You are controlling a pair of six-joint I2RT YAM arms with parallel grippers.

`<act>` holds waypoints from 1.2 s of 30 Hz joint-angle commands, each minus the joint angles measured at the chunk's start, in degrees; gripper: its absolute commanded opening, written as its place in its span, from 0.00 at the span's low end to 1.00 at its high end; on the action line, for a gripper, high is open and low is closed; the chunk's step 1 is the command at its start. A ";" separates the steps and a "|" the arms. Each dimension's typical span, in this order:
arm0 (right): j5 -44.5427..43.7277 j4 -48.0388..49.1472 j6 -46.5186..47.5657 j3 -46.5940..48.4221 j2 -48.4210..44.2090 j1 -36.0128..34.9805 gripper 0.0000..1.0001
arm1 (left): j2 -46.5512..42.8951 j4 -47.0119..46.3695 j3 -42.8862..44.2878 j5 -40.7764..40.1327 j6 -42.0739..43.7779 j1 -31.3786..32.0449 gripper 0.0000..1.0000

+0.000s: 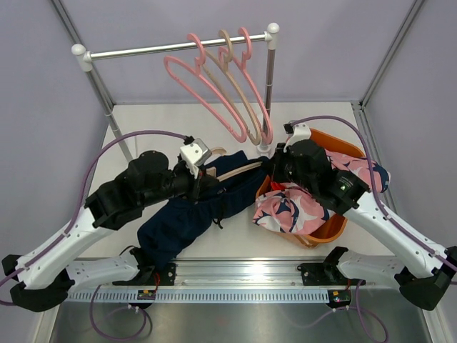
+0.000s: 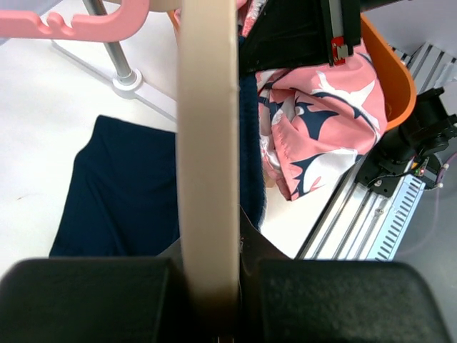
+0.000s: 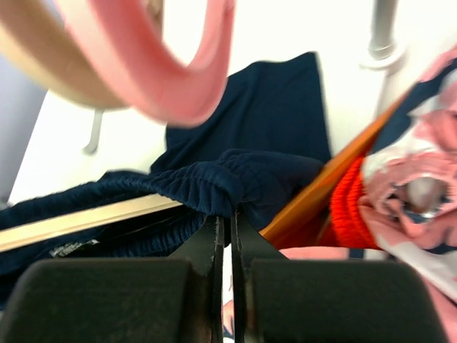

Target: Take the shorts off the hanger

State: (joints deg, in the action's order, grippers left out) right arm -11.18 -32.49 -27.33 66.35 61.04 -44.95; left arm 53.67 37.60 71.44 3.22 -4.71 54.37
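Mid-task, looks like the first pair. Left claw (image 2: 214,286) is pressed together on the hanger (image 2: 207,143), a beige one, held well above the surface (image 1: 243,239). Navy shorts (image 1: 182,221) are threaded on that hanger: the waistband is bunched around its bar in the right wrist view, and the rest of the fabric trails down onto the surface toward the left arm base. Right claw (image 3: 227,221) is pinching the bunched navy waistband, fingers closed tight on the fold, just beside the rim of the bin (image 1: 330,139). Still to hang: pink shorts (image 1: 293,207) lie in the orange bin, off any hanger, and orange shorts (image 3: 348,207) show as a red-orange strip inside the bin next to them. Three spare hangers (image 1: 214,93), two pink and one beige, hang bare on the rack (image 1: 171,48) behind. Light blue pair not visible in any view, so can't say if it's done; maybe buried in the bin. Left to do, by my read: pull the navy waistband over the end of the hanger while the left claw keeps the hanger steady, then drop the shorts in the bin. Risk: the waistband snagging on the hanger end, since the fabric is gathered thick there.
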 commanded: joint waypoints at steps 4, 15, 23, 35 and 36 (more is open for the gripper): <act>-10.54 -1.97 1.40 4.06 -0.57 5.47 0.00 | -3.83 -0.87 2.04 3.10 1.10 0.74 0.00; -6.84 -0.29 1.84 0.54 0.05 13.75 0.00 | -8.23 -0.60 1.51 5.83 2.51 0.83 0.00; 1.23 2.34 -0.26 -1.66 0.57 13.75 0.00 | -13.67 -7.88 -1.56 6.62 1.90 0.83 0.00; 3.72 4.10 -4.04 0.62 1.53 1.02 0.00 | -16.93 -33.63 -12.99 -4.70 -4.07 0.83 0.00; 3.71 4.36 -4.22 1.15 2.15 -0.48 0.00 | -16.84 -35.56 -14.21 -5.33 -4.95 0.83 0.00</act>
State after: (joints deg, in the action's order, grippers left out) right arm -3.53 -29.80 -30.65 64.51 61.49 -41.19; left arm 38.24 18.96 58.17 2.11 -6.26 54.85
